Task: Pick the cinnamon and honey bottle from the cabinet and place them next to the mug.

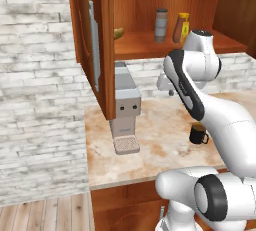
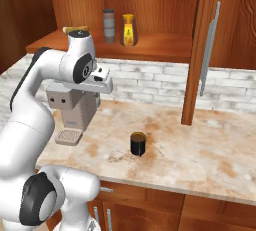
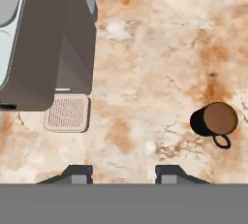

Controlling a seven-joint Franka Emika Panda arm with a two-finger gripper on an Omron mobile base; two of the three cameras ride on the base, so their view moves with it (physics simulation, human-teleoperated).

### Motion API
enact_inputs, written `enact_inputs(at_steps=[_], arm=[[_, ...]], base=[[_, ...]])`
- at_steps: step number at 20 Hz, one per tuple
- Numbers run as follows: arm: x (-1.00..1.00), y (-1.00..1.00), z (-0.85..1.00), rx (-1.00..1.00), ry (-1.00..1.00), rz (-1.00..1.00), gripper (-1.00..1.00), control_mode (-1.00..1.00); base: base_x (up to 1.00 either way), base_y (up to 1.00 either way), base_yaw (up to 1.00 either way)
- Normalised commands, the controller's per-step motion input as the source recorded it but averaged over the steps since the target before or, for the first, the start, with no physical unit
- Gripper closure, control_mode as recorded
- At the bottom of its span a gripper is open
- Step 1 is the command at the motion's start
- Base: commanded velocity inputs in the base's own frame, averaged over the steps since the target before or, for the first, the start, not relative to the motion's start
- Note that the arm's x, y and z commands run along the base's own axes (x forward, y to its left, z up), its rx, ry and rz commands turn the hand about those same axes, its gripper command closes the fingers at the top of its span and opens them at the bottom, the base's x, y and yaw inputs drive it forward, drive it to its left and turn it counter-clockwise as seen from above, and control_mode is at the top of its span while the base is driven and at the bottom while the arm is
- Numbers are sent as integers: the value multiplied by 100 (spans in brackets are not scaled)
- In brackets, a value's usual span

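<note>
1. The cabinet [image 2: 150, 5] hangs open above the desk [image 2: 200, 150]; cinnamon [image 2: 108, 25] and honey bottle [image 2: 128, 30] stand side by side on its shelf.
2. Both look light, rigid, smooth: grip mid-body.
3. The mug [image 3: 215, 120] sits on the desk, handle hidden in the right base view.
4. The fingers [image 3: 126, 173] hover narrowed, empty; only their tips are seen.

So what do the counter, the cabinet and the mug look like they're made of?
The counter looks like polished stone, perhaps marble: beige with rusty mottling and thin veins. The cabinet looks like reddish-brown wood with a smooth finish, going by its streaked grain; its long handle seems grey metal. The mug is plain black, possibly glazed ceramic; that stays uncertain.
</note>
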Motion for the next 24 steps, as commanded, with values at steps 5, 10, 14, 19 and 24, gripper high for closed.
enact_inputs(at_steps=[5, 10, 14, 19, 24], arm=[[-34, 2, 32, -3, -26, 0, -100, -100], [-54, 0, 95, -7, -46, 0, -100, -100], [-23, 0, 100, -11, -43, 0, -100, -100], [-4, -3, 100, -11, -45, 1, -100, -100], [23, -25, 39, -3, -29, 11, -100, -100]], base=[[0, 0, 0], [0, 0, 0], [0, 0, 0], [0, 0, 0], [0, 0, 0]])
